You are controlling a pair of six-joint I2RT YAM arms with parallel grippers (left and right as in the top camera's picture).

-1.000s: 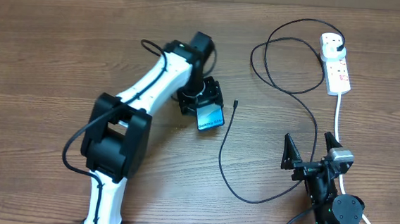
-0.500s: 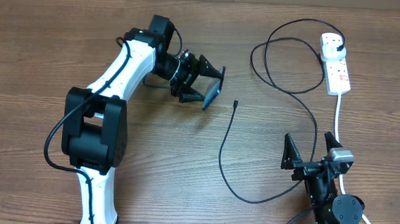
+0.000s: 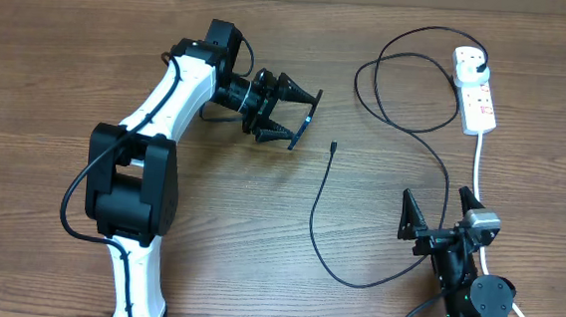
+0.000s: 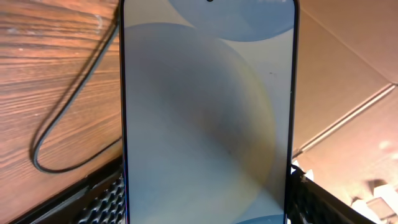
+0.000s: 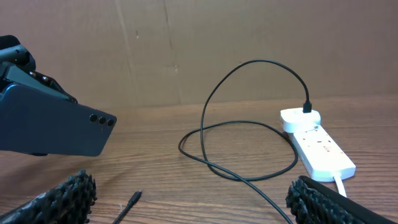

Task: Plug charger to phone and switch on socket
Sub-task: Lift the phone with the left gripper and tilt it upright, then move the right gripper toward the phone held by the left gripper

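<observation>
My left gripper [image 3: 302, 118] is shut on the phone [image 3: 305, 128] and holds it off the table, edge-on to the overhead camera. In the left wrist view its pale blue screen [image 4: 208, 124] fills the frame between my ribbed fingers [image 4: 102, 200]. The right wrist view shows the phone's dark back [image 5: 53, 127]. The charger cable [image 3: 319, 216] loops across the table. Its connector tip [image 3: 333, 147] lies free just right of the phone, also seen in the right wrist view [image 5: 134, 198]. Its plug head [image 3: 482, 65] sits in the white socket strip [image 3: 477, 97]. My right gripper [image 3: 439, 211] is open and empty.
The strip's thick white cord [image 3: 479, 162] runs down past my right gripper. Cable loops [image 3: 398, 87] lie left of the strip. A cardboard wall [image 5: 217, 50] stands behind the table. The cable also shows behind the phone in the left wrist view [image 4: 68, 106].
My left gripper has lifted the phone from the table, moved it slightly toward the far side, and turned it from screen-up to edge-on. The right arm, cable and strip have not moved.
</observation>
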